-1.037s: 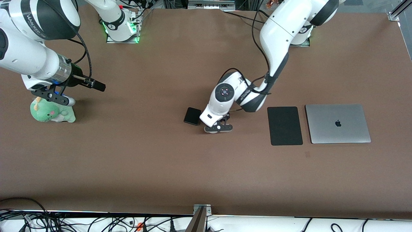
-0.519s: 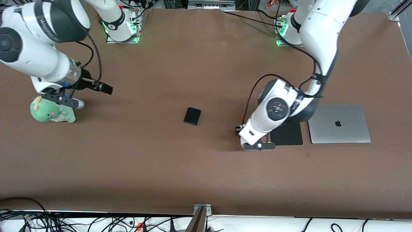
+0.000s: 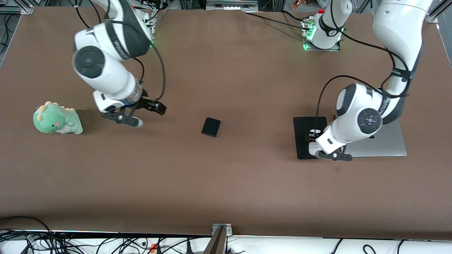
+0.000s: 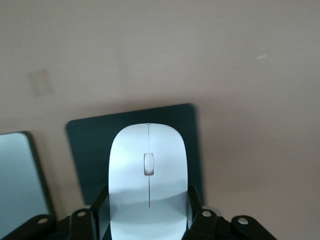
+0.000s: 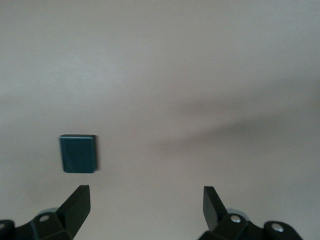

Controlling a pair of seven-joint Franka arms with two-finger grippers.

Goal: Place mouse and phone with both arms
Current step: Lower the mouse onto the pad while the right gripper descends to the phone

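Over the flat black rectangular mat (image 3: 306,135) beside the grey laptop (image 3: 392,143), the glossy white oval mouse (image 4: 148,180) is held clamped in the left claw (image 4: 148,215), unreleased, while the small black slab phone (image 3: 211,127) lies untouched mid-bench, with the wide-open, empty right claw (image 5: 145,205) hovering nearby.

Green dinosaur plush (image 3: 57,119), black mat (image 3: 306,131), silver laptop (image 3: 388,143).

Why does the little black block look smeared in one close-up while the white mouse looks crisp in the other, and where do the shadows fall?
Right wrist view: the phone has soft, streaked edges, and a long diffuse shadow crosses the table. Left wrist view: the mouse is sharp, with a pale sheen, over the black mat. Front view: evenly lit, soft shadows beside the plush dinosaur.
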